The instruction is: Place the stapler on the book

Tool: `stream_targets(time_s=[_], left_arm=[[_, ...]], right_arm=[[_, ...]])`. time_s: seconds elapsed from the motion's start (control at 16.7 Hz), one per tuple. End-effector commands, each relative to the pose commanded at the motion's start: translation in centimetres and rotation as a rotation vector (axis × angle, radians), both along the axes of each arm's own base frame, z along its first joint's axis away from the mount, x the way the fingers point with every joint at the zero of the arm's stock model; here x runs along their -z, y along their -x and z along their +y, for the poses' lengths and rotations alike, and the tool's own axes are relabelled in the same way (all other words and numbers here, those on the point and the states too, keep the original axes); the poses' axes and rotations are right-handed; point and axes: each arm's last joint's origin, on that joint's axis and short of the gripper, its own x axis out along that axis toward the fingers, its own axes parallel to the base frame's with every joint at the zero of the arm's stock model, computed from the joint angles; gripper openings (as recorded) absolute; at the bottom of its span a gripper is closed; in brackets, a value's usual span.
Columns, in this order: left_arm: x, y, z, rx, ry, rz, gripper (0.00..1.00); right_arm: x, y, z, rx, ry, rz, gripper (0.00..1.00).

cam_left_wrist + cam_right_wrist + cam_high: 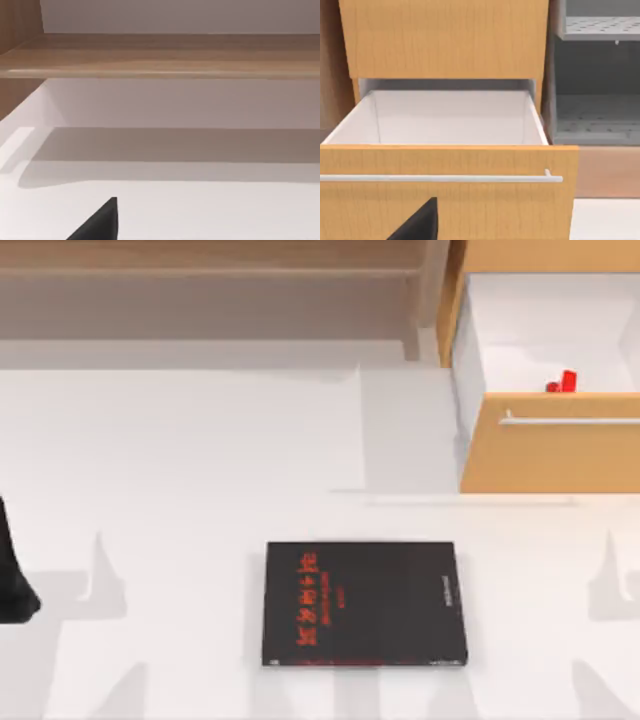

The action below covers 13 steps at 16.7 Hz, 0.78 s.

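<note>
Top view: stapler [563, 382] lying in open drawer [545, 340], two o'clock of book [362, 603]; retrieval pending; gripper states indiscernible.

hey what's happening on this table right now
Nothing is being held yet. The red stapler sits inside the open wooden drawer at the table's far right. The black book lies flat near the front middle, nothing on it. The left arm is parked at the left edge. The right wrist camera faces the drawer front, so that arm looks set to go for the stapler.
</note>
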Motion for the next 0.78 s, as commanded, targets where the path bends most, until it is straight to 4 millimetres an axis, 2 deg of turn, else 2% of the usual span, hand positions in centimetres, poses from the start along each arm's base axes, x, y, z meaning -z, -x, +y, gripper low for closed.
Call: stream_targets(time_s=[0.18,0.36,0.6,0.78], left_arm=[[0.0,0.0,0.0,0.000,0.000,0.000,1.00],[0.0,0.0,0.0,0.000,0.000,0.000,1.00],[0.0,0.0,0.0,0.000,0.000,0.000,1.00],[0.0,0.0,0.0,0.000,0.000,0.000,1.00]], right_arm=[[-0.2,0.0,0.0,-0.002,-0.003,0.009,1.00],[-1.8,-0.1,0.1,-0.010,-0.028,0.088,1.00],[-6.7,-1.4,0.5,-0.016,-0.077,0.281,1.00],[-11.9,-5.0,1.0,-0.012,-0.112,0.456,1.00]])
